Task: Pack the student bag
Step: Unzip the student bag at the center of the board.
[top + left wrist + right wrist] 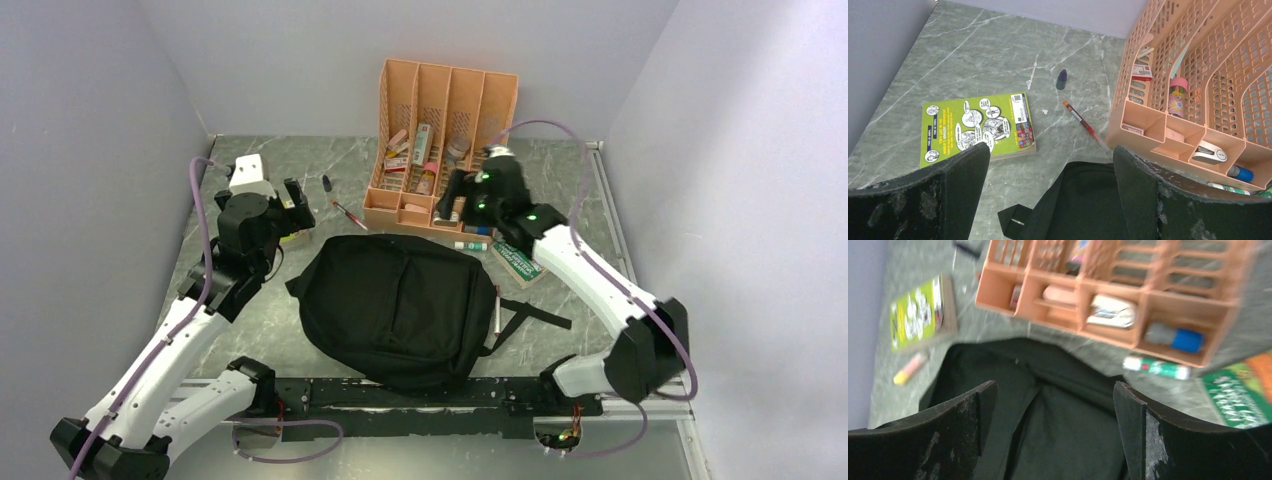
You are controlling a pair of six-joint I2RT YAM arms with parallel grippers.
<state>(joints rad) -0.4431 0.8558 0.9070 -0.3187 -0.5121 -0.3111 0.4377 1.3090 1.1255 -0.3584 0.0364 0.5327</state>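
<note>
Black fingers of the left claw (1052, 150) stand wide apart with nothing between them. It hangs off the left front corner of the orange slotted file organiser (440, 100), above the grey marbled counter (973, 50). Below it, left of the organiser, a yellow-green booklet (975, 127) lies flat, cover up. A red pen (1083, 122) lies slantwise between the booklet and the organiser, its near end almost at the organiser's left front corner. A small dark purple cap or marker (1062, 79) lies farther back on the same side.

The right claw (1055, 385) is also spread, empty, and hangs over the organiser's front edge towards its right half. The wrist picture is blurred. Beneath it, the organiser's low front compartments hold a white stapler (1209, 152) and, in the one to the right, a blue-ended item (1240, 173). A green-and-white tube (1158, 367) lies on the counter against the organiser's front wall. A green book (518, 262) sits off the organiser's right front corner, partly under the right arm.

The student bag (400, 305) lies flat on the counter just in front of the organiser, centred between the two arms, its far edge close to the organiser's front wall. Neither claw touches it. A thin white pen (497, 308) rests along the bag's right edge, beside a black strap (535, 315).
</note>
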